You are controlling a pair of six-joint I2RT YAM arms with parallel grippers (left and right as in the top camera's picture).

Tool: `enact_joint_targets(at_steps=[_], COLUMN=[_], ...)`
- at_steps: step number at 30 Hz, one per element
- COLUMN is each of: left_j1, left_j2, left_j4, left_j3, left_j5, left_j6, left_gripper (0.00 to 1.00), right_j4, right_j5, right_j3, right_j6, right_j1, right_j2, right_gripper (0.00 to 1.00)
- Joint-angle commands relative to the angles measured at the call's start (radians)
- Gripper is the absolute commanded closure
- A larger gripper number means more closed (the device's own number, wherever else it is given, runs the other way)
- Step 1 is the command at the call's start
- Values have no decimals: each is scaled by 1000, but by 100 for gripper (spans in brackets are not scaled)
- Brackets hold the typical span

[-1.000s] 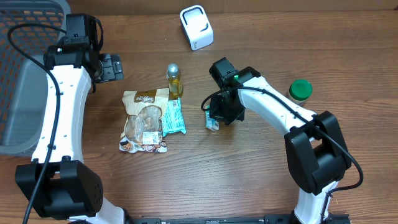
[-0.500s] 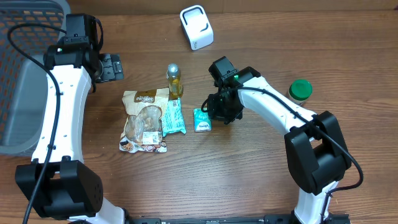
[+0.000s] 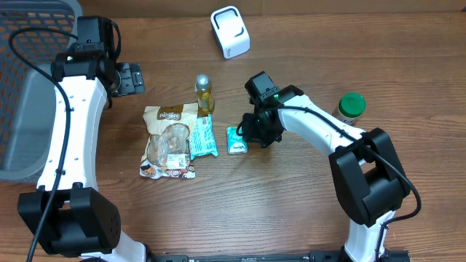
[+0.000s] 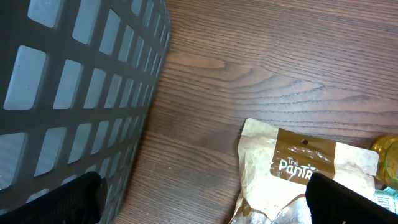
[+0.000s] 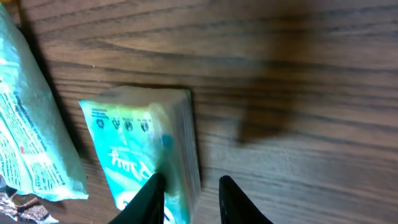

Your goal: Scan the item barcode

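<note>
You are looking at the small teal packet [image 3: 237, 140] lying flat on the wooden table [image 3: 291, 211]. It is sitting just right of the long teal wrapper [image 3: 204, 137] and well apart from the white scanner [image 3: 230, 32] at the far edge. Your right gripper [image 3: 256, 133] is hovering at the packet's right edge with its jaws standing a narrow way apart. In the wrist view one finger [image 5: 154, 198] is overlapping the packet's face and the other is sitting over bare wood, and you cannot tell whether either is touching it. Your left gripper [image 3: 129, 78] is hanging wide and empty beside the grey basket [image 3: 22, 109], near the brown snack bag [image 3: 170, 142]. A bottle of golden liquid [image 3: 204, 94] is standing just behind the wrapper, and a green-lidded jar [image 3: 352, 105] is sitting off to the right
</note>
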Motion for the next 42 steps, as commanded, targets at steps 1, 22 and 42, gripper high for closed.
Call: enact_joint_targets(at_steps=[1,22,42], left_j1=[10,10,10], left_j2=[-12,-12,-12], left_j4=[2,2,2], left_j3=[21,21,21], left_j5=[1,1,1], left_j6=[15,15,15], left_gripper=[1,1,0], right_j4=[21,137,172], right_j5=[-32,-117,-117], right_j3=[-21,-102,-116], right_j6=[-8,-22,-23], right_j1=[3,3,3], right_j2=[7,8,8], right_gripper=[74,74,67])
